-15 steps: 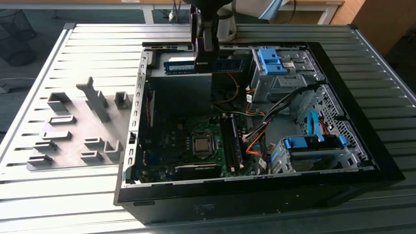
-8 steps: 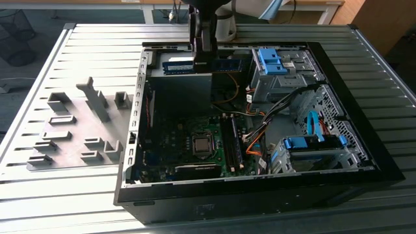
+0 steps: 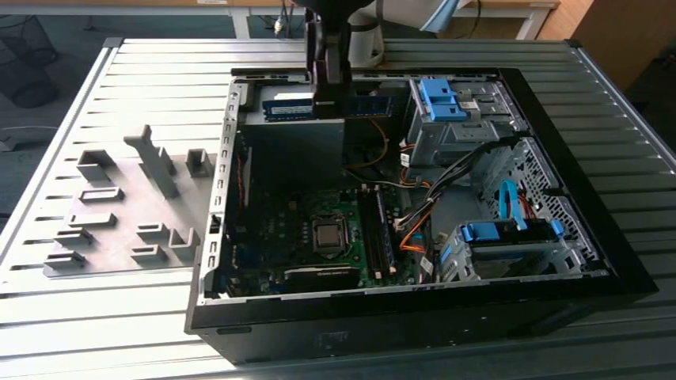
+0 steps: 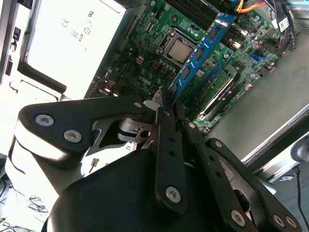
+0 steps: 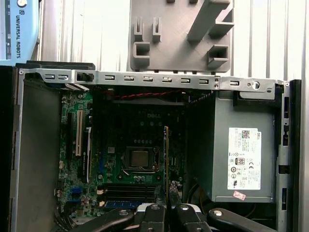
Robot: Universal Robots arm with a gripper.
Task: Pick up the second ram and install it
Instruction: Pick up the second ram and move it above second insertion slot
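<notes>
Black computer case (image 3: 423, 324) lies open on the slatted table (image 3: 127, 317), holding a green motherboard (image 3: 269, 245), a grey power supply (image 3: 290, 150) at its eleven o'clock in the exterior view, and blue-tabbed drive cages (image 3: 507, 231) at three. Grey fixture blocks (image 3: 127, 206) sit outside at nine o'clock. Orange cables (image 3: 417, 226) crowd the board's three-o'clock edge. The gripper (image 4: 166, 96) pinches the second ram (image 4: 200, 50), a thin blue stick with dark chips, over the board.
</notes>
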